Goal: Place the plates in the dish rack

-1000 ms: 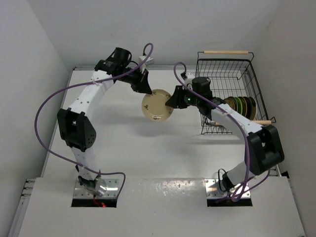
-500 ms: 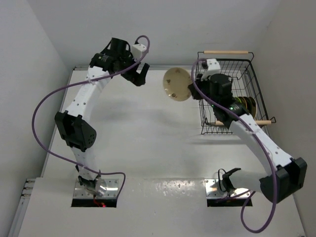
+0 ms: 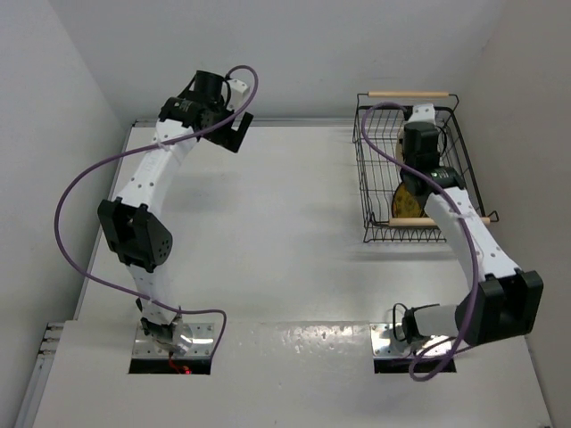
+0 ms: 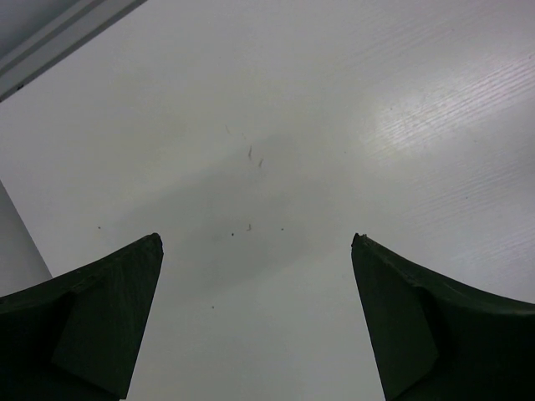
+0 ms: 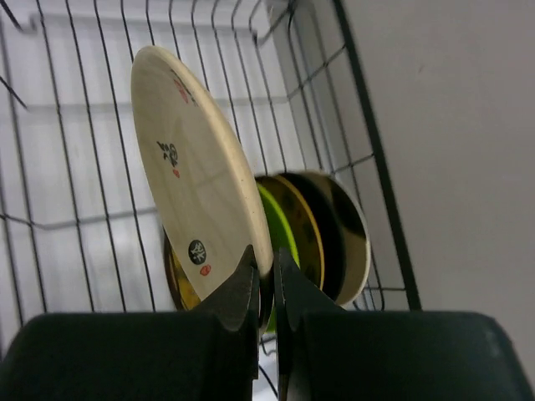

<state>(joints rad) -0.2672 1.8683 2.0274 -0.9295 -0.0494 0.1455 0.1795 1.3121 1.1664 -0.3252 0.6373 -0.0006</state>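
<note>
Wire dish rack (image 3: 361, 183), black, sits at the right rear of the white surface (image 3: 285, 259). Reaching into it, the right claw (image 5: 263, 261) pinches the rim of a beige plate (image 5: 196, 188), held on edge just in front of a lime green plate (image 5: 280, 230), a brown-and-yellow plate (image 5: 305, 242), a black plate (image 5: 334, 242) and a cream plate (image 5: 361, 242), all standing upright. Far left, the left claw (image 4: 255, 242) hangs spread wide above the surface.

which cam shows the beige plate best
Right wrist: the beige plate, on edge, rim pinched between the right fingers, in the dish rack. Top external mostly hides it under the arm; left wrist shows only table.
</note>
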